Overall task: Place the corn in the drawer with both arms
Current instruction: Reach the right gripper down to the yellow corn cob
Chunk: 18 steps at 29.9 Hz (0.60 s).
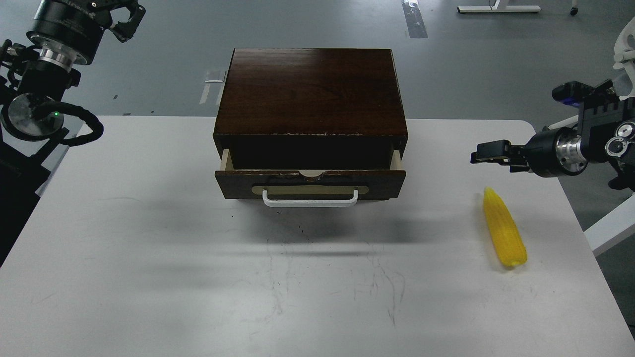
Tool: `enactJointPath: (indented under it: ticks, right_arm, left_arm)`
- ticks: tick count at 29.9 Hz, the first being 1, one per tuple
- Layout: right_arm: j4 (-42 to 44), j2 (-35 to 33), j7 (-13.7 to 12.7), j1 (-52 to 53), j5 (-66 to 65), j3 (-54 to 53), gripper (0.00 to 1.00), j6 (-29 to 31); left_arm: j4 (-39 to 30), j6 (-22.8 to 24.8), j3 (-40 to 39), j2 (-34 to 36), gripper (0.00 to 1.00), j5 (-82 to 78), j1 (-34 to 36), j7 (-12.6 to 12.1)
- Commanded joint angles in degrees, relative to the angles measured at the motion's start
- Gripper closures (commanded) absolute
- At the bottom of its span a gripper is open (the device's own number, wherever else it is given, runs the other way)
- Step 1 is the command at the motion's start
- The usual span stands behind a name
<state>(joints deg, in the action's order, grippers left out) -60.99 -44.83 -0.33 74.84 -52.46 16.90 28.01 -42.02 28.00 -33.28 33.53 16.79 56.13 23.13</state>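
The yellow corn [503,228] lies on the white table [149,238] at the right, pointed end away from me. The dark brown drawer [310,183] of the cabinet [310,89] is pulled partly out, and its white bar handle [310,201] faces me. Its inside is dark and nothing shows in it. My right gripper [485,155] points left, a little beyond and above the corn's tip, not touching it; its fingers overlap side-on. My left gripper [128,19] is raised at the top left, far from the cabinet, with its fingers too dark to tell apart.
The cabinet stands at the table's far middle. The table's right edge runs just right of the corn. White stand legs [570,119] are on the grey floor beyond the table at the right.
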Motion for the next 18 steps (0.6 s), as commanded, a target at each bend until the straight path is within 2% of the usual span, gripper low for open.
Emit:
enactJointPath:
  ticks: [1, 10, 13, 14, 15, 17, 18]
  right_arm:
    - [-0.28, 0.27, -0.72, -3.45, -1.85, 0.85, 0.0, -0.01]
    - [0.95, 0.71, -0.55, -7.42, -6.42, 0.94, 0.07, -0.01]
    - [1.75, 0.45, -0.28, -8.48, -6.61, 0.76, 0.13, -0.01]
    - [1.75, 0.45, -0.2, -9.0, -6.6, 0.68, 0.16, -0.01]
    - [1.66, 0.45, -0.02, -9.62, -6.52, 0.24, 0.25, -0.01]
    - [1.57, 0.8, -0.02, -10.15, -6.52, 0.15, 0.35, -0.01]
    - [1.57, 0.88, -0.02, -10.32, -6.52, 0.15, 0.43, -0.01]
  left_arm:
    - [0.01, 0.0, -0.03, 0.13, 0.02, -0.1, -0.23, 0.07]
    - [0.01, 0.0, -0.03, 0.13, 0.02, -0.1, -0.84, 0.07]
    - [0.01, 0.0, -0.03, 0.13, 0.02, -0.1, -1.19, 0.07]
    - [0.01, 0.0, -0.03, 0.13, 0.02, -0.1, -1.19, 0.07]
    - [0.01, 0.0, -0.03, 0.13, 0.02, -0.1, -1.19, 0.07]
    - [0.1, 0.0, -0.03, 0.13, 0.02, -0.1, -1.19, 0.07]
    - [0.1, 0.0, 0.06, 0.04, 0.02, -0.1, -1.19, 0.07]
